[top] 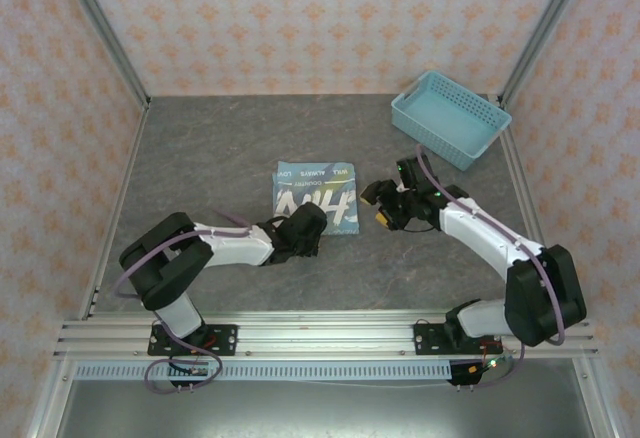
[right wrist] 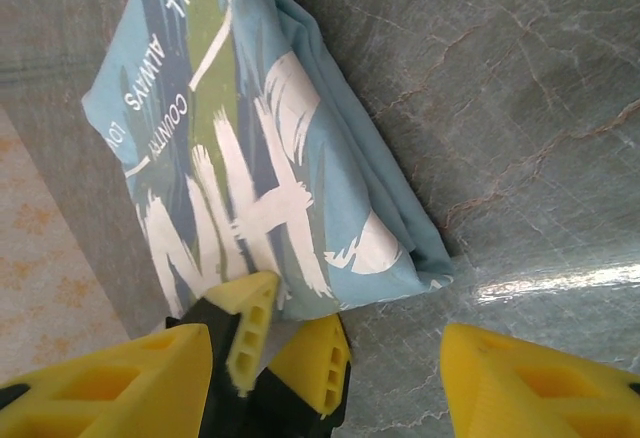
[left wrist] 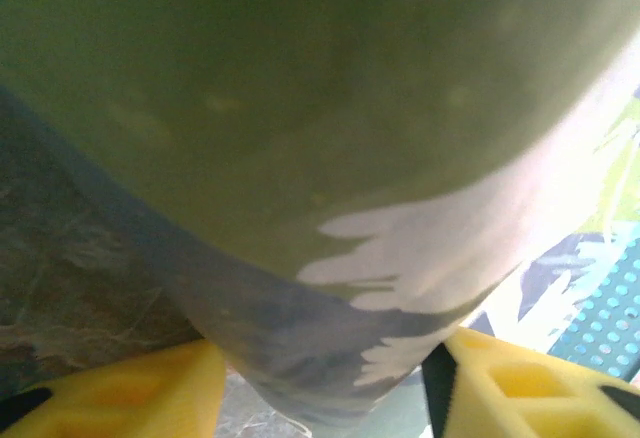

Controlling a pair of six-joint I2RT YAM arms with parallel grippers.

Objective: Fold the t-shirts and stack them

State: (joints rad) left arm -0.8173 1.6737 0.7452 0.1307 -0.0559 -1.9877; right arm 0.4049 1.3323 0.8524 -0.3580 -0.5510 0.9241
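Observation:
One folded light blue t-shirt [top: 318,193] lies at the table's middle, its white block letters facing up. My left gripper [top: 305,230] sits at the middle of the shirt's near edge. Its yellow fingers [left wrist: 130,393] stand apart, and the cloth [left wrist: 320,338] bulges between them and up close to the lens. In the right wrist view, one finger of the left gripper [right wrist: 285,343] lies on top of the t-shirt [right wrist: 250,158] and the other at its edge. My right gripper [top: 380,208] hovers just right of the shirt, open and holding nothing [right wrist: 325,398].
A light blue lattice basket [top: 450,118] stands at the back right corner, and a piece of it [left wrist: 610,308] shows in the left wrist view. Patterned walls with metal posts close in the grey table [top: 200,148] on three sides.

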